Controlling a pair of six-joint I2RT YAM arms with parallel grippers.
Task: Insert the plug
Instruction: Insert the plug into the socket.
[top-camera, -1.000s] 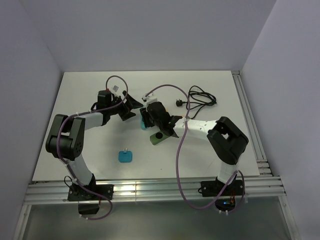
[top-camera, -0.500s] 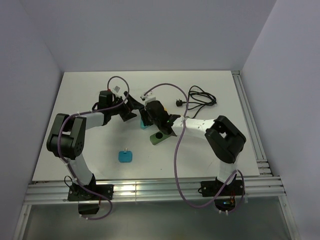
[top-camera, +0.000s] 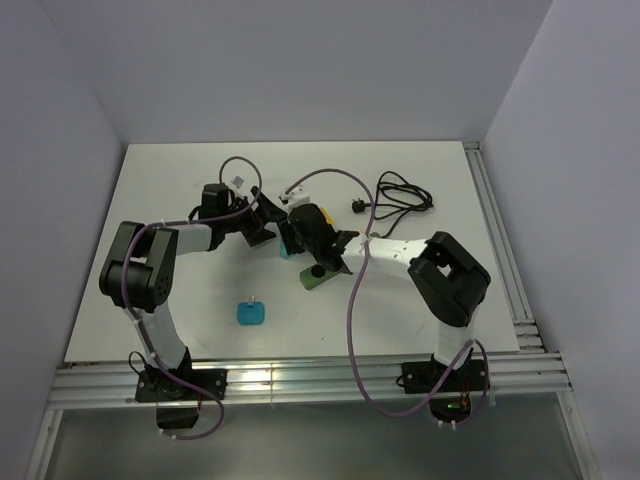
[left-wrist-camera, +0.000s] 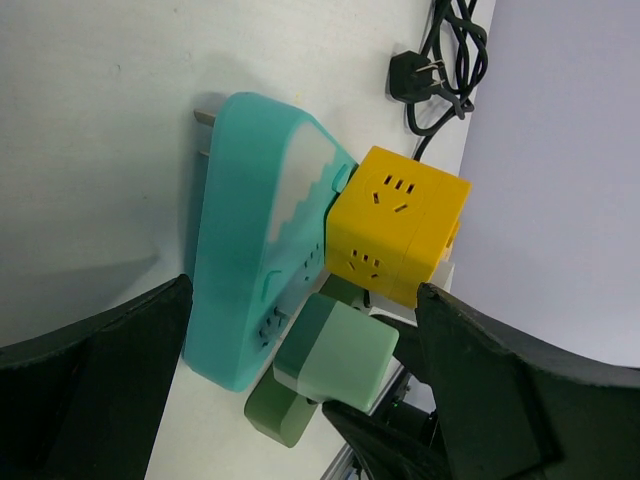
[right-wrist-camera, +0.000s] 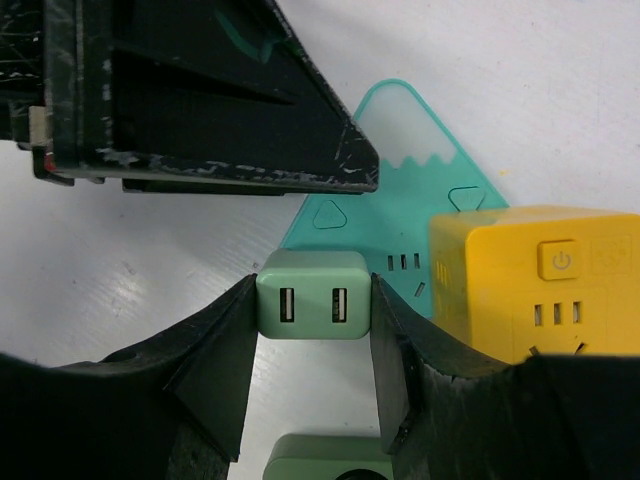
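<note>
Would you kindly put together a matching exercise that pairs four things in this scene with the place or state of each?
Things:
1. green charger
2. black plug
3. blue adapter
4. left gripper

Places or states:
A. alone on the table, apart from everything else
B. wide open, gripping nothing
C. clamped between the right gripper's fingers
D. beside the coiled cable

Pairs: 1-C, 2-D, 3-A, 4-B
</note>
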